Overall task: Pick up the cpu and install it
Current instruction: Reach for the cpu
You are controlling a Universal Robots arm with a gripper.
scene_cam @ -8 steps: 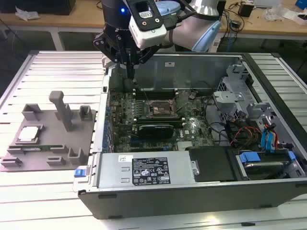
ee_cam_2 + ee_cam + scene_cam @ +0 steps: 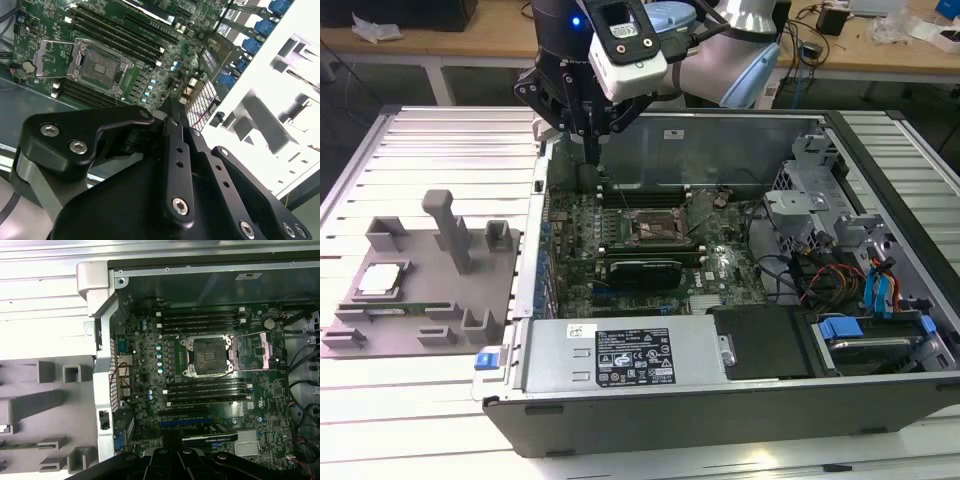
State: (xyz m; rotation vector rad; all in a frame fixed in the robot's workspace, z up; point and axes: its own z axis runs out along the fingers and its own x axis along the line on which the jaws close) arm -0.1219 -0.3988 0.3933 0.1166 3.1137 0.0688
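On the grey tray [image 2: 425, 275], near its edge at the exterior view's left, the cpu [image 2: 382, 278] lies flat with its silvery top up. A thin green memory stick [image 2: 395, 308] lies just beside it. The tray sits on a slatted white table [image 2: 440, 150], next to an open computer case [image 2: 770, 400]. The claw [image 2: 592, 158] hangs over the case's far corner on the tray's side, fingers pinched together around nothing, well apart from the cpu. The motherboard's socket [image 2: 207, 356] stands open.
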